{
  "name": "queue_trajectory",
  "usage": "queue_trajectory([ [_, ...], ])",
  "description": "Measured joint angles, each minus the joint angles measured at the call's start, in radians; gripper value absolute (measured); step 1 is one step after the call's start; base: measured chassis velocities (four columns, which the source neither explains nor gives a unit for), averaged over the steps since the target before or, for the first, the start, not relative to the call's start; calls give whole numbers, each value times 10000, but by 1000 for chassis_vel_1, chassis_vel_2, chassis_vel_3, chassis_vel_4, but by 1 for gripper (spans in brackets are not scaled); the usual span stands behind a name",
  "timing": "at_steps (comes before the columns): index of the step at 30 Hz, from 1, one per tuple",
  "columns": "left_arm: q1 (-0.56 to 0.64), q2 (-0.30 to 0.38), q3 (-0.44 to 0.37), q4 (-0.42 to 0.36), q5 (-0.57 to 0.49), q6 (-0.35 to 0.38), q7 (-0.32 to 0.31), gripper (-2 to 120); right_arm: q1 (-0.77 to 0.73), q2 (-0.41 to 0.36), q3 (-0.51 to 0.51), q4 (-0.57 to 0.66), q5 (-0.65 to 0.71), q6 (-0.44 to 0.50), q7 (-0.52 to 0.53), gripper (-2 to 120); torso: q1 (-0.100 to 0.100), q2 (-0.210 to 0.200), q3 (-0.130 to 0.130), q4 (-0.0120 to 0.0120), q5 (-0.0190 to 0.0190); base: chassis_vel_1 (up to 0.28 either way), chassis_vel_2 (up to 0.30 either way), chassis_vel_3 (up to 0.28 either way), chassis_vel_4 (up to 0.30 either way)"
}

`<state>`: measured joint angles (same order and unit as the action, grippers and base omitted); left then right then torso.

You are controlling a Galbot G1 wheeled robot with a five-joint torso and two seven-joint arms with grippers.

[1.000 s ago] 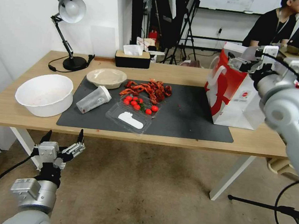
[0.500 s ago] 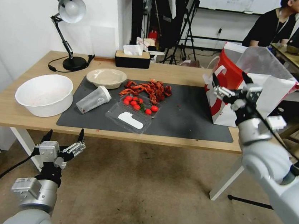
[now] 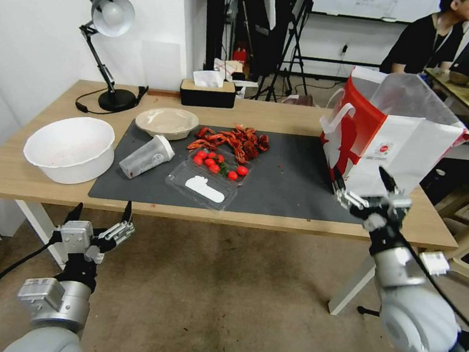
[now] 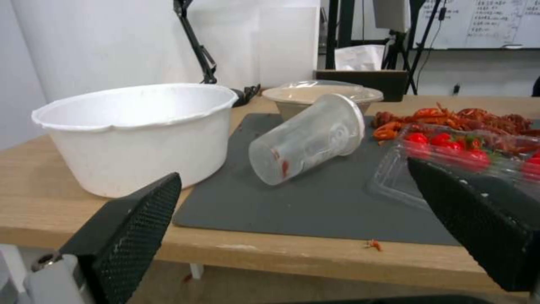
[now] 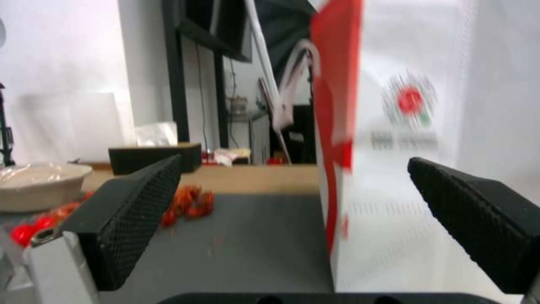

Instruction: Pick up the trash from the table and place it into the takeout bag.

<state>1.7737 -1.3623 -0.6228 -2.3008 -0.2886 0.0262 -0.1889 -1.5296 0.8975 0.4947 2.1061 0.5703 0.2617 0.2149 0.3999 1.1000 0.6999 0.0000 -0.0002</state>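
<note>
Head view: the right gripper hangs spread wide and empty at the table's near edge, just before the takeout bag. The left gripper, also spread, waits below the edge.

Left wrist view: a clear plastic cup lies tipped on the mat.

Right wrist view: the bag's logo is blurred.

takeout bag: white, red side panel, small red logo | mat: dark grey | table: light wood | cup: clear, white lid | bowl: beige | tub: white | tomatoes: red
</note>
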Motion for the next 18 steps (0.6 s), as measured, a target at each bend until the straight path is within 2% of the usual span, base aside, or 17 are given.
queue_trajectory([
  [7,-134,104,2,18,-75,18,50,100,-1211,689,141,-104,45,547,-487,100,-1,0,0,-1,2,0,0,0,0],
  [11,-284,271,-21,130,-240,-137,321,100,-1619,1059,174,-182,51,767,-776,100,-1,0,1,-1,2,0,0,0,0],
  [16,-585,616,-188,411,-670,-615,862,100,-1708,1258,-113,-333,-140,886,-923,100,0,-1,1,0,1,0,0,0,0],
  [18,-778,834,-359,774,-977,-1247,1472,100,-1536,1273,-364,-448,-308,887,-922,100,-1,-1,1,0,2,0,0,0,0],
])
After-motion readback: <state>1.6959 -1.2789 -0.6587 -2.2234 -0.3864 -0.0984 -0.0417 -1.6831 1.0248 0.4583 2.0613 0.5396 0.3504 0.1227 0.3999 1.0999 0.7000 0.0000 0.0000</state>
